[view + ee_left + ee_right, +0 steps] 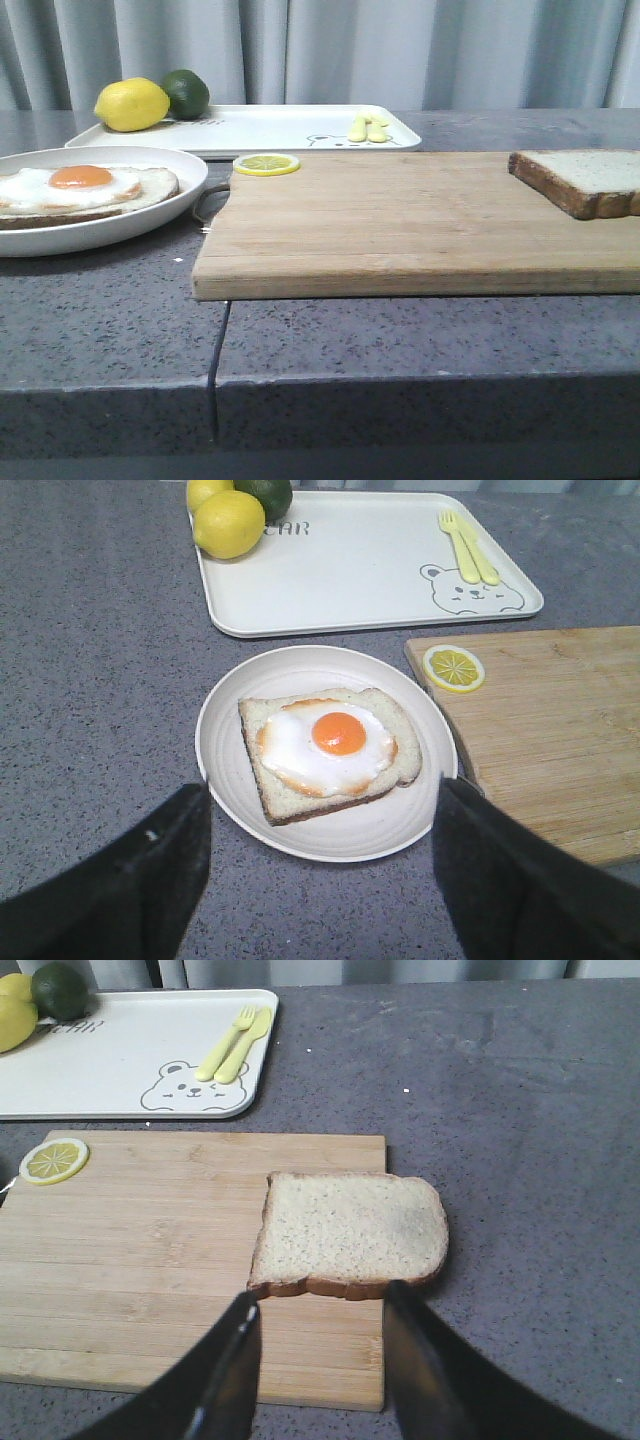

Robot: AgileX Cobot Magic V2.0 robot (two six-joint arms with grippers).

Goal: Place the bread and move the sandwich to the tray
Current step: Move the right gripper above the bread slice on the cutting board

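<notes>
The bread (590, 180) is a thick pale slice with a brown crust at the right end of the wooden cutting board (400, 225); it also shows in the right wrist view (350, 1232). My right gripper (320, 1305) is open and empty, held well above the table, back from the bread. The sandwich (85, 190) is a slice topped with a fried egg on a round white plate (150, 222) at the left; it also shows in the left wrist view (330, 748). My left gripper (322, 805) is open and empty, its fingers well above the table, away from the plate. The white tray (290, 128) lies at the back.
On the tray a yellow lemon (131, 104) and a green lime (186, 92) sit at its left end, and a pale yellow fork and knife (368, 128) at its right. A lemon slice (266, 164) lies on the board's far left corner. The grey counter (110, 330) has a front edge.
</notes>
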